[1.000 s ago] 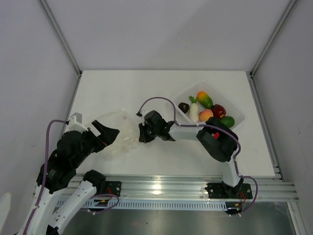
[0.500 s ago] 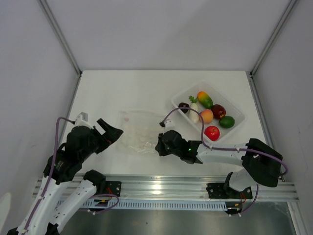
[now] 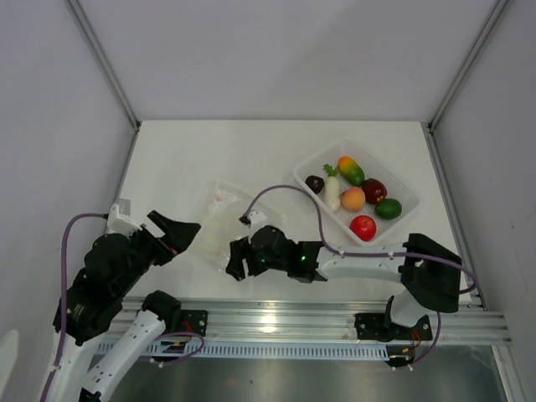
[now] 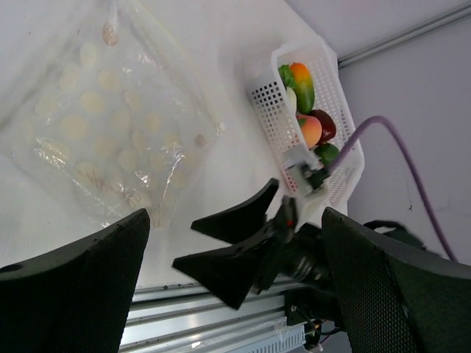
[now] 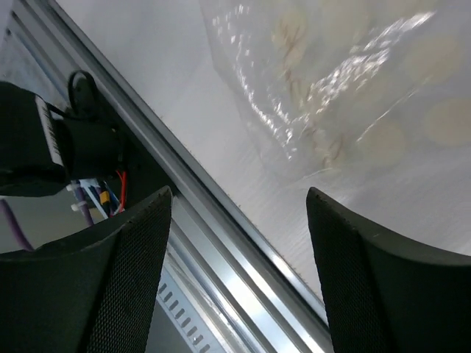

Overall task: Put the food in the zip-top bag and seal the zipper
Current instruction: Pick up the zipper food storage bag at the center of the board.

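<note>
The right pincer [image 3: 234,258] stands open, its two jaws spread and nothing between them. The zip-top bag [image 3: 218,224] lies flat on the white surface [image 3: 251,151] just ahead of this pincer's fingertips, its near edge well below them; plastic and finger do not touch. In the right wrist view the crinkly bag [image 5: 353,88] fills the area beyond the fingers [image 5: 125,272], and a metal rail [image 5: 221,243] runs beneath them.

The left pincer [image 3: 186,236] is also open wide and holds nothing. The bag sits just past its tips, so it lies between the two pincers. From the left wrist the bag [image 4: 103,125] shows pale round spots, and the right pincer [image 4: 185,241] points at its near corner.

All the food lies well behind the right pincer, in a white basket [image 3: 402,186] on the far right of the surface: red apple [image 3: 363,227], peach [image 3: 353,198], white radish [image 3: 332,193], mango [image 3: 350,170], dark red piece [image 3: 373,190], dark purple piece [image 3: 315,183] and green piece [image 3: 389,208]. The zipper cannot be made out.
</note>
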Robot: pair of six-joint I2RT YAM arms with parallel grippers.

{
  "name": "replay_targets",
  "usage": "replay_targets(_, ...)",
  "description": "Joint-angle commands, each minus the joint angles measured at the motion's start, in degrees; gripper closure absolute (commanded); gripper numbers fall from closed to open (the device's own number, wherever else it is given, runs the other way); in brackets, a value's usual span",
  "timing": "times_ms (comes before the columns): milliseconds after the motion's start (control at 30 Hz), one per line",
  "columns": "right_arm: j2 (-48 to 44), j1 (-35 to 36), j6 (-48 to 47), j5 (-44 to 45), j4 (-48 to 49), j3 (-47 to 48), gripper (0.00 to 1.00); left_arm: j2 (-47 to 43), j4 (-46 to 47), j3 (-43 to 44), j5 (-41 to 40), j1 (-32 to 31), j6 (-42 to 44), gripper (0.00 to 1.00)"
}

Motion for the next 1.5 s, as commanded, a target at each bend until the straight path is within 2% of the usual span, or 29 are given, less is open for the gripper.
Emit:
replay_targets(0,-8.1,-5.6,-6.7,-1.4,-4.8,1.4,0.24,-1.6,0.4,1.7,-0.8,0.4,4.4,0.01)
replay_targets(100,-11.4,-12.9,-12.4,-4.6,-9.6,2.3,0.18,-2.8,2.9,-0.2,0.0,0.4,5.8,0.01)
replay_targets(167,-10.7,-18.2,-15.1,-10.7,-11.0,4.3,0.18,-3.1,4.8,-1.2,2.6,0.4,6.6,0.01)
replay_targets(200,-10.0,-23.3,-17.1,-16.2,-10.9,4.9,0.18,-3.4,5.6,-2.6,3.6,0.4,7.0,0.0)
replay_targets(300,-5.4,-30.7,-21.1,-25.2,-11.0,8.9,0.18,-3.0,7.8,-4.1,7.0,0.4,7.2,0.01)
replay_targets(400,1.0,-32.9,-28.6,-30.2,-11.8,14.5,0.2,-1.7,7.9,-4.6,8.2,0.4,7.2,0.01)
replay_targets(433,2.7,-34.2,-30.3,-34.6,-11.2,16.9,0.2,-1.0,8.0,-4.6,8.7,0.4,7.3,0.0)
replay_targets(500,7.8,-36.4,-30.7,-39.2,-10.2,19.4,0.2,-0.7,8.3,-4.6,9.0,0.4,7.4,0.0)
replay_targets(633,14.3,-38.4,-31.4,-47.1,-8.4,23.4,0.21,-0.6,9.3,-5.5,9.3,0.4,7.8,0.01)
replay_targets(800,22.2,-39.7,-32.9,-48.2,-11.7,29.9,0.25,-0.1,10.7,-6.4,9.4,0.4,8.0,0.0)
replay_targets(1000,26.5,-40.8,-36.4,-49.3,-14.4,34.1,0.25,1.4,13.1,-7.9,11.0,0.4,7.7,0.0)
replay_targets(1467,30.9,-39.3,-37.1,-57.7,-10.5,31.5,0.3,3.0,14.0,-7.7,10.9,0.4,7.0,0.0)
